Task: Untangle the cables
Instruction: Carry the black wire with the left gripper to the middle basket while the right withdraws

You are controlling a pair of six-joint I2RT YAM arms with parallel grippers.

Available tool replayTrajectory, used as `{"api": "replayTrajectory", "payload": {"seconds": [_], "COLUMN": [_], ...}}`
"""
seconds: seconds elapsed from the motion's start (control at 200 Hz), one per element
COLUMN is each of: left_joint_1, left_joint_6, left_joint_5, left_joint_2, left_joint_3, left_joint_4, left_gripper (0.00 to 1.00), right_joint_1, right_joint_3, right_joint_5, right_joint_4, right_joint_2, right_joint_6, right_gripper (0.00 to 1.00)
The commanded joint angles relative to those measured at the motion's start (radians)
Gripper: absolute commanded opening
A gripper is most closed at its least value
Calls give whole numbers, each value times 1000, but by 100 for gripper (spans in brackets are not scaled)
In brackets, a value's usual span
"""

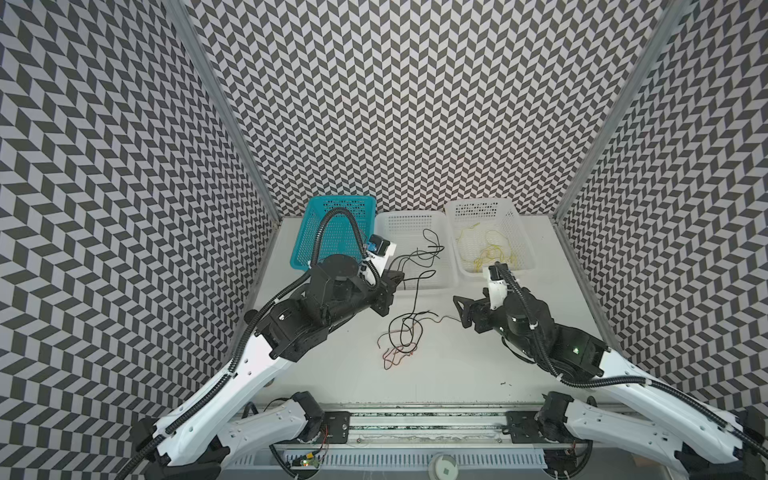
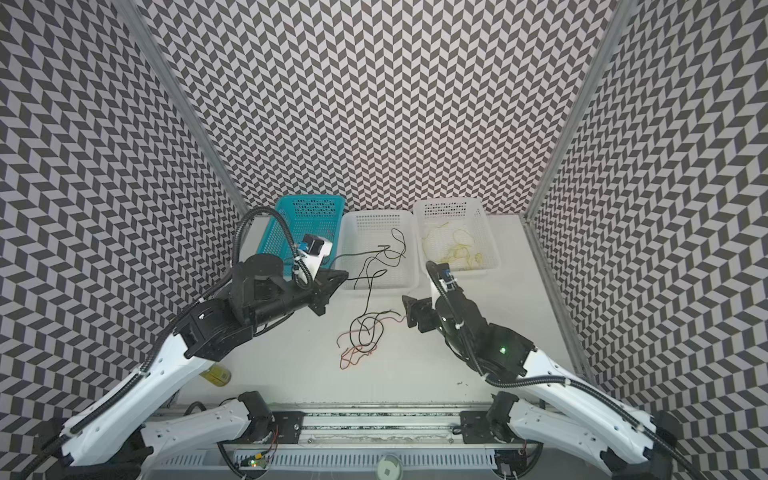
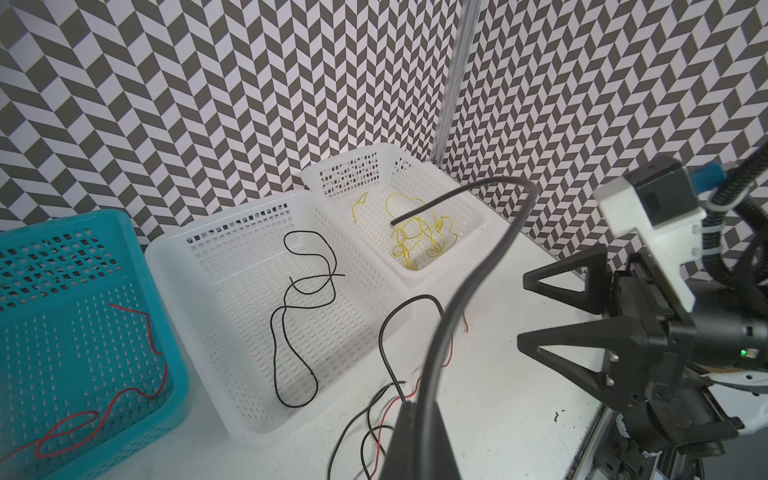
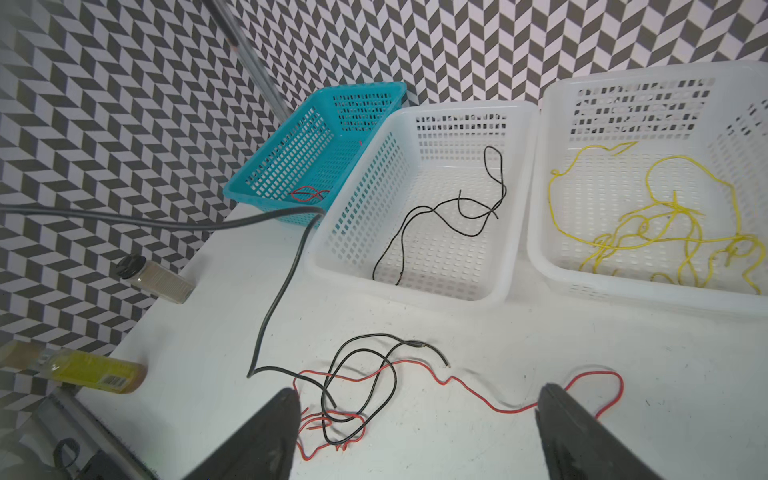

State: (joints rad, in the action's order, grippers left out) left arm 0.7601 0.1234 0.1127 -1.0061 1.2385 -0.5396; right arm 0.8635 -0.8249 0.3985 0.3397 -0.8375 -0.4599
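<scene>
My left pincer (image 3: pixel 413 415) is pressed together on one black cable (image 3: pixel 442 332). I hold it up near the front of the middle basket (image 1: pixel 411 218). Its long end drops to the table (image 1: pixel 457 374) and runs to the edge of the heap (image 4: pixel 353 390). I cannot tell whether it is caught in there. My right pincer (image 4: pixel 415 432) is spread wide and holds nothing. It hangs low over the table just beside the heap, and a red cable (image 4: pixel 498 407) lies on the table between its fingers.

I judge the job well along. The yellow cables (image 4: pixel 665 232) all seem to be in the right white basket (image 1: pixel 484 208). A black cable (image 3: pixel 272 332) lies loose in the middle basket, and a red one (image 4: pixel 309 194) lies in the teal basket (image 4: pixel 291 153). What remains is the heap in the middle of the table: a few black and red cables crossing each other in loops, the red knotted tightest at the near end. These need pulling apart one at a time.

The table is plain white, smooth and a little scuffed, with small dark specks. The three baskets stand side by side along its far edge. Two small bottles (image 4: pixel 91 372) lie at its left edge, well apart from the cables. Walls (image 1: pixel 415 104) with a black-and-white zigzag pattern close in the back and both sides, with metal posts at the corners.
</scene>
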Motion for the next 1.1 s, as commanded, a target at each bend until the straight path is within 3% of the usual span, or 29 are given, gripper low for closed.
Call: {"api": "replayTrajectory", "payload": {"seconds": [0.0,0.381,0.621,0.856,1.097], "left_joint_1": [-10,-151,-224,-297,-298], "left_joint_6": [-23,13,8,93,101], "left_joint_5": [-4,119,102,109,86], "left_joint_2": [-41,-242,-424,-513,-592], "left_joint_3": [65,190,324,455,363], "left_joint_4": [18,158,255,343,383], "left_gripper": [0,0,0,0,0], "right_joint_1": [-10,-14,-15,-14,-14], "right_joint_3": [37,105,135,172,205], "right_joint_5": [78,118,127,118,99], "right_joint_4": [-25,37,49,57,28], "right_joint_2": [54,188,265,276,256], "right_joint_6": [-28,-56,-35,-54,-61], "right_gripper": [99,100,100,100,100]}}
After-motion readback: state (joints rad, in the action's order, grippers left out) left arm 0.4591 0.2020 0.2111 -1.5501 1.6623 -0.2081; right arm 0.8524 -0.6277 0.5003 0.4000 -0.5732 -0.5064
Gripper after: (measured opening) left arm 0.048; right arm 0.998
